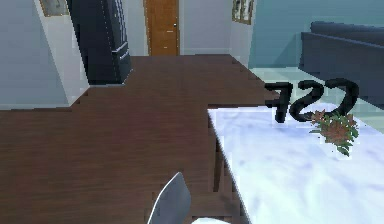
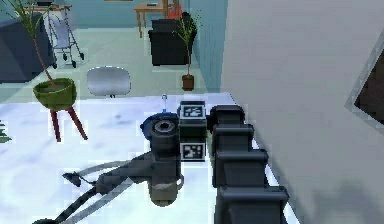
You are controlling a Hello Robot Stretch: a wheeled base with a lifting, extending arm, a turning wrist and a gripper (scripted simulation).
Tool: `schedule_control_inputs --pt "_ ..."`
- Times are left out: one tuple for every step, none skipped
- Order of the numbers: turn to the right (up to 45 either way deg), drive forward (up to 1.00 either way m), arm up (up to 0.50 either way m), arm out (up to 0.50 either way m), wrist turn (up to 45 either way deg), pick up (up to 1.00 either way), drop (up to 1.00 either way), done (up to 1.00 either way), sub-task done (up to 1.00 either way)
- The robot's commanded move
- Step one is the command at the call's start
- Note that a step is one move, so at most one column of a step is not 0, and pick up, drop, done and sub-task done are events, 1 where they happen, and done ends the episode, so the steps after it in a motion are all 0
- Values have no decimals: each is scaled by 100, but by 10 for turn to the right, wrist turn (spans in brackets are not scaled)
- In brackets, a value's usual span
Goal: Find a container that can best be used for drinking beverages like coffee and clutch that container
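Arm side view first: the arm (image 2: 245, 170) is stretched out over a white marbled surface (image 2: 110, 135). Sitting on that surface is a blue thing, partly hidden behind the arm's own dark round wrist joint. It's right at the top of the gripper (image 2: 55, 200) body and just left of the white marker squares (image 2: 192, 110). It's too hidden for me to honestly call it a mug. The fingers (image 2: 100, 176) run the other way, down toward the arm side view's lower left. So the blue thing lies back by the body, well apart from the fingertips, which have bare surface around them. I can't tell if the fingers are spread or pressed together, and I can't tell if they've got hold of anything either. Farther out there's a plant in a green pot on red legs (image 2: 55, 92) at the left and a grey chair back (image 2: 108, 80) past the surface's far edge. The forward view has the surface at its right, with a black curly sculpture (image 1: 315, 100) and a bunch of flowers (image 1: 337, 130) on it. Beyond that are a dark wood floor (image 1: 120, 130), a black fridge (image 1: 100, 40), a wooden door (image 1: 161, 25) and a blue sofa (image 1: 345, 55).
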Motion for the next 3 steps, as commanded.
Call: schedule_control_inputs --pt "0 0 0 0 450 0 0 0 0" --pt "0 0 0 0 240 0 0 0 0" --pt "0 0 -30 0 0 0 0 0 0"
